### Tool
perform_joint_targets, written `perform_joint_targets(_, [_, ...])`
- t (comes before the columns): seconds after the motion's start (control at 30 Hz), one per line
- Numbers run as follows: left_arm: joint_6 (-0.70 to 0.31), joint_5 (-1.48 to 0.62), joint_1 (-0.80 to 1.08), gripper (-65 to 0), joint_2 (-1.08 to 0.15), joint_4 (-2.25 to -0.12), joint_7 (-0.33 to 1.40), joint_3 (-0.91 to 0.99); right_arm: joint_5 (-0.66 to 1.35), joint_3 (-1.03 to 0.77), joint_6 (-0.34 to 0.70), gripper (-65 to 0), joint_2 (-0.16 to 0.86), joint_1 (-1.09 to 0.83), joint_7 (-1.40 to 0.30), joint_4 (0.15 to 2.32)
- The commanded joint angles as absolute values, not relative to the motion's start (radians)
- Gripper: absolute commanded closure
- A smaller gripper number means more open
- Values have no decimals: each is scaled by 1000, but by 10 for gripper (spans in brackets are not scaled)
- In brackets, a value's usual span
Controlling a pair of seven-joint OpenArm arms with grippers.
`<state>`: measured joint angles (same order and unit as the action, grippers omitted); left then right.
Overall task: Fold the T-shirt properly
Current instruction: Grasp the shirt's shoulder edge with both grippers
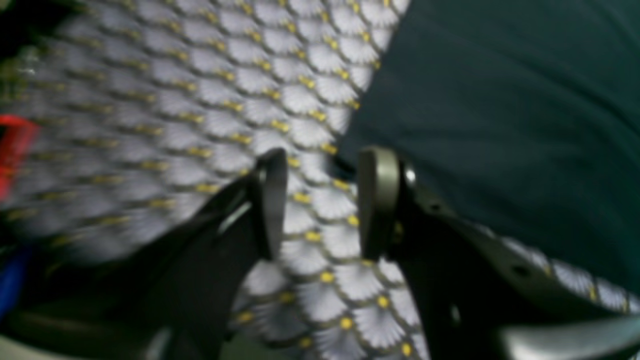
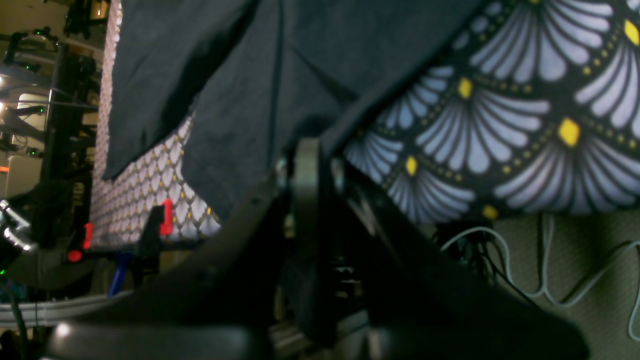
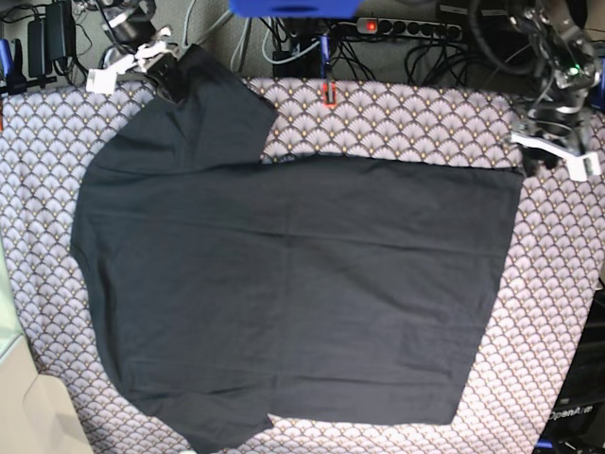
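The black T-shirt (image 3: pixel 293 284) lies spread flat on the scallop-patterned tablecloth (image 3: pixel 406 113), collar side at the left and hem at the right. My right gripper (image 3: pixel 168 74) is at the far left, shut on the edge of the upper sleeve; in the right wrist view its jaws (image 2: pixel 307 165) meet at the shirt's edge (image 2: pixel 250 75). My left gripper (image 3: pixel 527 163) is at the shirt's far right hem corner. In the left wrist view it (image 1: pixel 324 205) is open over the tablecloth, and the shirt (image 1: pixel 500 100) lies just beyond its fingertips.
A red clamp (image 3: pixel 330 93) holds the cloth at the table's far edge, and another shows in the right wrist view (image 2: pixel 166 217). A power strip (image 3: pixel 406 26) and cables lie behind the table. Cables (image 2: pixel 525 280) hang below the table's edge.
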<state>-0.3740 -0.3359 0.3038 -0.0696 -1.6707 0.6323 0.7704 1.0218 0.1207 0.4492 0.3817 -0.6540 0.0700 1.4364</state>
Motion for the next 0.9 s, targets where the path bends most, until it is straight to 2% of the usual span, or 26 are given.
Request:
perform_joint_targets(0.0, [-380,-346,285,-236,-82,-1659,608,794,1032,120,449,-19,401,-664,68,1446])
perform_joint_targets(0.17, [-441,-346,216,-236,-87,-1538,607,809,1032,120,449,-20,409,-664,68,1445])
perform_joint_targets(0.67, [-444,-346,133,-236,-82,-1331,536,803,1032,122,449,-20,433,-664,67,1442])
perform_joint_targets(0.87, [-444,-354,117,-229,-82,-1311,538,802,1032,119,449,-20,444,-664,67,1442])
